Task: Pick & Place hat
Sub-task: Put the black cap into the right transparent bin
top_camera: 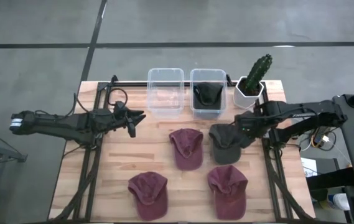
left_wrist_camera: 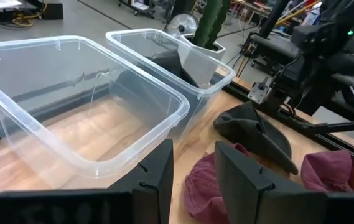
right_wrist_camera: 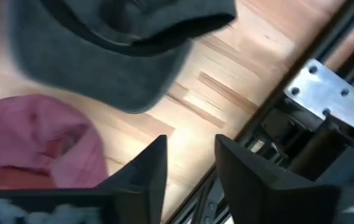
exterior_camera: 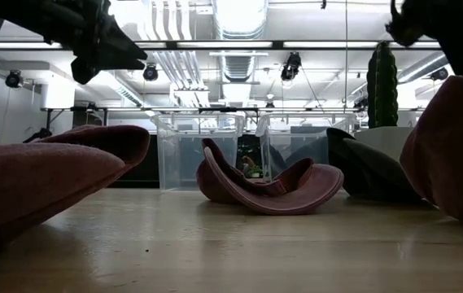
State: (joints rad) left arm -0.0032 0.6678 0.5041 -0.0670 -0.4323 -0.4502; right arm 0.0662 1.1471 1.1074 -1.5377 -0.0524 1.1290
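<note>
Four caps lie on the wooden table: a dark grey one and three maroon ones. Another dark cap rests inside the right clear bin. My right gripper hovers open above the table by the dark grey cap's far right edge, touching nothing; bare wood shows between its fingers. My left gripper is open and raised, just on the near side of the left clear bin, its fingers pointing toward the caps.
The left clear bin holds nothing. A cactus in a white pot stands at the far right corner, right of the bins. Black rails run along the table's left and right sides. Two maroon caps lie close to the near edge.
</note>
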